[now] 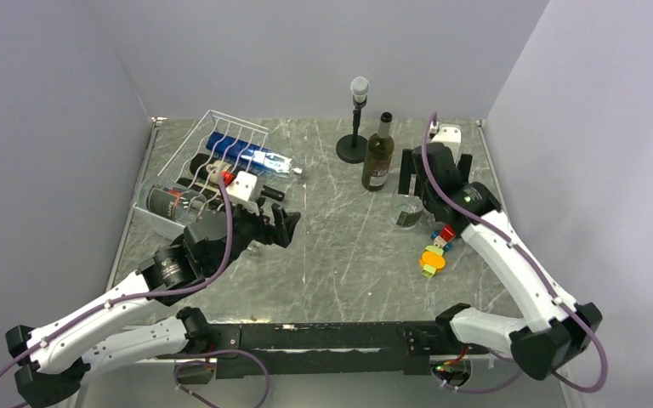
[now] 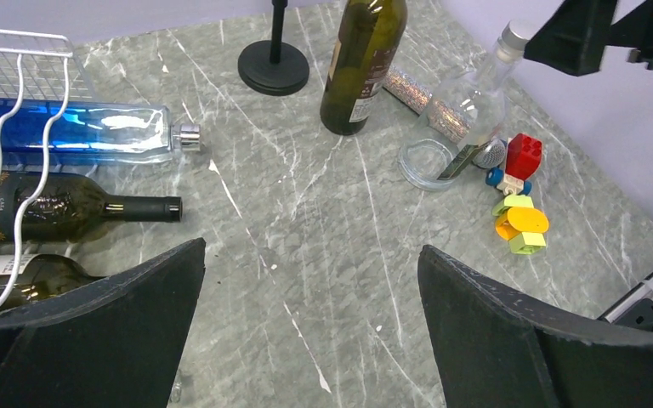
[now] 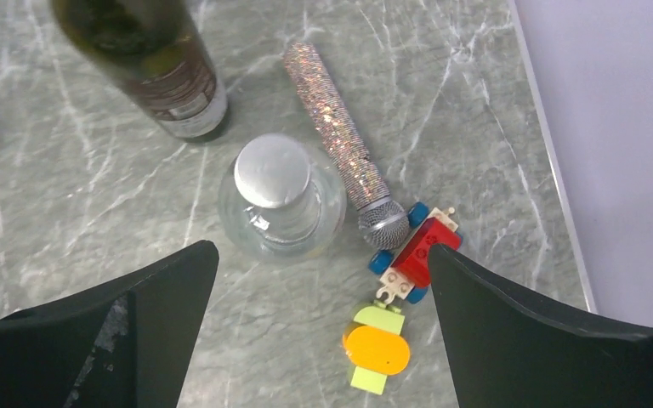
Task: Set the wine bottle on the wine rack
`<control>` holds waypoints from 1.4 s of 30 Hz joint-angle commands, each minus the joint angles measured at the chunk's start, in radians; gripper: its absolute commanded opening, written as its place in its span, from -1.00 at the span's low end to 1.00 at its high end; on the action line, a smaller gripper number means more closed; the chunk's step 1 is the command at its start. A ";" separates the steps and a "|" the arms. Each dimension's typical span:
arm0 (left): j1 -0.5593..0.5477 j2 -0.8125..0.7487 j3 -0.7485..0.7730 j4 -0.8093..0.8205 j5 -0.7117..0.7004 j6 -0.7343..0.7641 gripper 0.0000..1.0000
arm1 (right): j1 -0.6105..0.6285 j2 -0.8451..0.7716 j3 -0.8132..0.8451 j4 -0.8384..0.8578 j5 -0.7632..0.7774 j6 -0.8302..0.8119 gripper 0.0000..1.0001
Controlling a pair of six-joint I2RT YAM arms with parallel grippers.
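**Six bottles, two microphones, two toys, one rack**

Bottles come to six. Four lie on their sides in the wine rack (image 2: 17, 76): one blue bottle (image 2: 76, 132), one clear bottle with a dark label and two dark ones, the upper dark bottle (image 2: 59, 208) and the lower dark bottle (image 2: 42, 276). Two stand on the table (image 1: 332, 255): one upright wine bottle (image 2: 359, 64) of dark glass and one clear bottle (image 3: 282, 200) with a silver cap. There is one rack. Microphones number two: one stand microphone (image 1: 358, 115) and one glittery microphone (image 3: 336, 140) lying flat. Block toys number two: one red car (image 3: 421, 251) on blue wheels and one orange-and-green piece (image 3: 376, 348). Robot arms number two, the left arm (image 1: 110, 314) and the right arm (image 1: 519, 263).
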 commanded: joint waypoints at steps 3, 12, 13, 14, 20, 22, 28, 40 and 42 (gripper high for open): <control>0.007 -0.034 0.016 0.000 -0.019 -0.017 0.99 | -0.109 0.143 0.104 0.009 -0.134 -0.079 0.93; 0.009 -0.057 0.014 -0.025 -0.046 -0.024 0.99 | -0.183 0.277 0.144 -0.002 -0.302 -0.099 0.66; 0.009 -0.059 0.014 -0.025 -0.048 -0.023 0.99 | -0.188 0.286 0.145 -0.001 -0.314 -0.101 0.63; 0.009 -0.061 0.013 -0.028 -0.049 -0.023 0.99 | -0.190 0.294 0.147 -0.003 -0.321 -0.102 0.60; 0.010 -0.069 0.008 -0.035 -0.054 -0.024 0.99 | -0.199 0.326 0.156 -0.015 -0.330 -0.103 0.47; 0.010 -0.071 0.006 -0.034 -0.055 -0.024 0.99 | -0.201 0.326 0.152 -0.012 -0.330 -0.103 0.43; 0.012 -0.074 0.006 -0.036 -0.057 -0.020 0.99 | -0.212 0.338 0.163 -0.022 -0.327 -0.105 0.25; 0.013 -0.076 0.007 -0.053 -0.077 -0.022 0.99 | -0.216 0.342 0.169 -0.044 -0.366 -0.123 -0.25; 0.013 -0.074 0.009 -0.057 -0.080 -0.023 0.99 | -0.218 0.347 0.168 -0.045 -0.368 -0.125 -0.24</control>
